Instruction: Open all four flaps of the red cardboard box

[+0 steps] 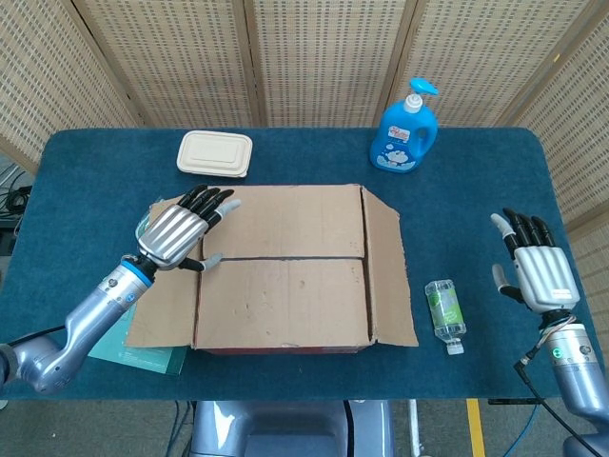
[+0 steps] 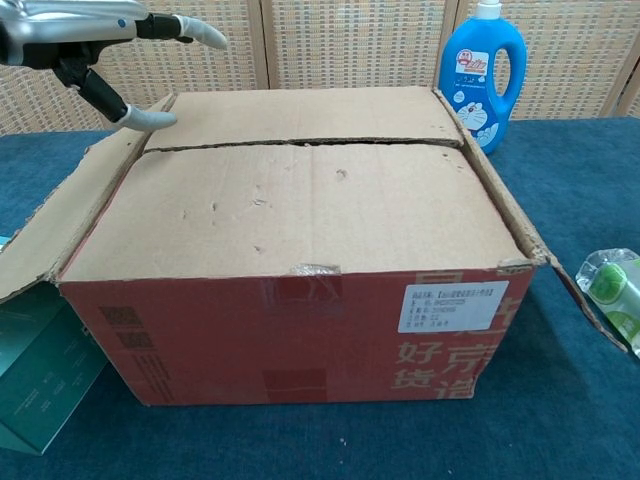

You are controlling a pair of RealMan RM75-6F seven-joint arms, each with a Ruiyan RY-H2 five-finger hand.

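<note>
**A:** What lies nearest?

**B:** The red cardboard box (image 1: 284, 286) sits mid-table (image 1: 476, 209), both side flaps folded out and the two long flaps lying flat and closed.

**A:** And the hands?

**B:** The left hand (image 1: 179, 231) hovers over the box's left edge, fingers (image 1: 211, 202) spread, holding nothing. The right hand (image 1: 536, 267) waits well apart (also spread, empty). Farthest, a blue bottle (image 1: 406, 131).

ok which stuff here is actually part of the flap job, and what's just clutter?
Job:
red cardboard box, two long top flaps closed, side flaps folded out
left hand, open, over the box's left edge
right hand, open, off to the side

Clutter:
blue pump bottle
beige lidded container
small clear bottle
teal carton
</note>
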